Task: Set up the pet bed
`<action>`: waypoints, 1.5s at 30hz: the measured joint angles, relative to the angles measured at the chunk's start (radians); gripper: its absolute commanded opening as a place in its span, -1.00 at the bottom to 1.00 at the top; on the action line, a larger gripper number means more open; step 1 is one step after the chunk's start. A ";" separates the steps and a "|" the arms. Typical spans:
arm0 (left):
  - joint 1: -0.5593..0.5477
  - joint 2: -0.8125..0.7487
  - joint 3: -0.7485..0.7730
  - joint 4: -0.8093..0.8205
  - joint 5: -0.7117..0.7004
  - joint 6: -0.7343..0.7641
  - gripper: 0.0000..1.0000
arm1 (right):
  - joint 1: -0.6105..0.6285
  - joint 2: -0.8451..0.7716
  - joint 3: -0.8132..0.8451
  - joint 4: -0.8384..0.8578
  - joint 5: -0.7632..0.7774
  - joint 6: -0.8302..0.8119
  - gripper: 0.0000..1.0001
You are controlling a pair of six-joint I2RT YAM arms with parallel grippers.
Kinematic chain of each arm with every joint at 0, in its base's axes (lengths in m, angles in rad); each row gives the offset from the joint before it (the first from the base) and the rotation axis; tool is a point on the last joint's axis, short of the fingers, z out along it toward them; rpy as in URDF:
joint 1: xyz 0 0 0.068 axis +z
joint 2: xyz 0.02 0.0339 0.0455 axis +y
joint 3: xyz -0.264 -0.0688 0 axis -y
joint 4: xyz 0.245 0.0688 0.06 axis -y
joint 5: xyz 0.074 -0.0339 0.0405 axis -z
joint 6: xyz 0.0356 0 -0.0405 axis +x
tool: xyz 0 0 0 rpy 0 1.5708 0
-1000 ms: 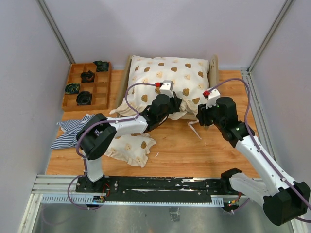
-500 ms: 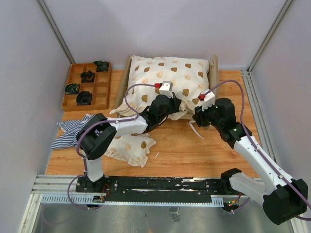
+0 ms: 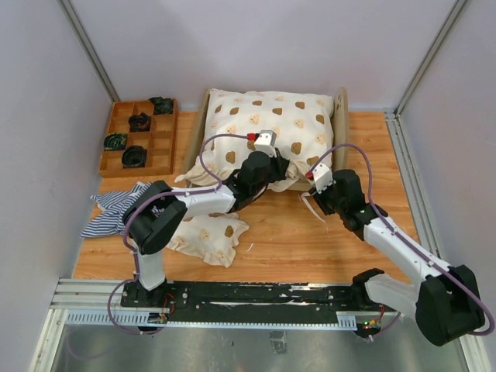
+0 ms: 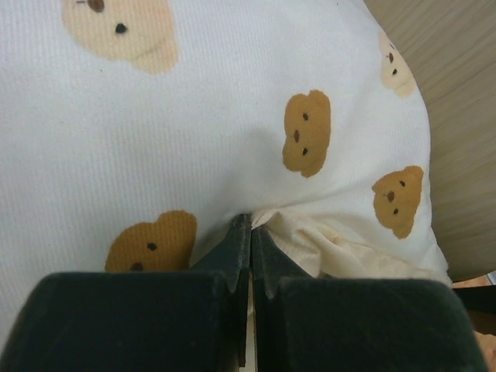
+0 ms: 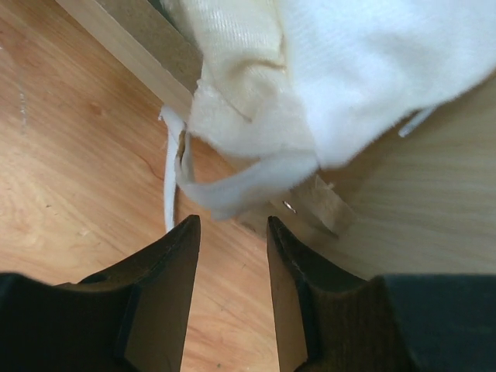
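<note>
The pet bed (image 3: 342, 107) stands at the 12 o'clock end of the table (image 3: 294, 240), and only its light plywood side rails show at the 9 and 3 o'clock sides. A cream bear-print quilt (image 3: 271, 116) covers the rest of the frame and overhangs the 6 o'clock edge. The striped mattress (image 3: 112, 208) is not in the frame. It lies crumpled on the table at 8 o'clock, partly under the left arm. A bear-print pillow (image 3: 205, 231) lies just beside it toward 6 o'clock. The left gripper (image 4: 250, 229) sits at the 6 o'clock edge of the quilt. Its jaws are pressed fully together, and the fabric puckers into a fold at the tips, so the quilt is pinched there. The right gripper (image 5: 231, 232) hovers at the 5 o'clock corner of the bed. Its jaws stand moderately wide with nothing between them. A white fabric strap (image 5: 232, 190) hangs from the quilt corner just beyond the fingertips and trails onto the table. A brown compartment tray (image 3: 136, 172) sits at 10 o'clock, apart from the bed, with dark objects (image 3: 134, 156) in several of its compartments.
</note>
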 measured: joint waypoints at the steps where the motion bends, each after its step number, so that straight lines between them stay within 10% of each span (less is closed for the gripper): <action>1: 0.000 0.001 0.000 0.000 0.002 0.000 -0.99 | 0.000 0.024 -0.001 0.018 0.007 -0.014 -0.18; 6: 0.000 0.011 0.000 0.000 0.008 0.000 -1.00 | 0.002 0.128 -0.021 0.107 0.031 -0.064 -0.28; 9: 0.000 0.016 0.000 0.001 0.010 0.000 -0.99 | 0.003 0.183 -0.028 0.143 0.040 -0.099 -0.98; 30: 0.002 0.057 0.003 0.019 0.016 -0.016 -0.99 | 0.003 -0.066 0.373 -0.271 0.140 -0.028 -0.99; 45: 0.008 0.051 -0.006 0.021 0.032 -0.047 -1.00 | 0.005 0.034 0.476 -0.198 0.071 -0.435 -0.99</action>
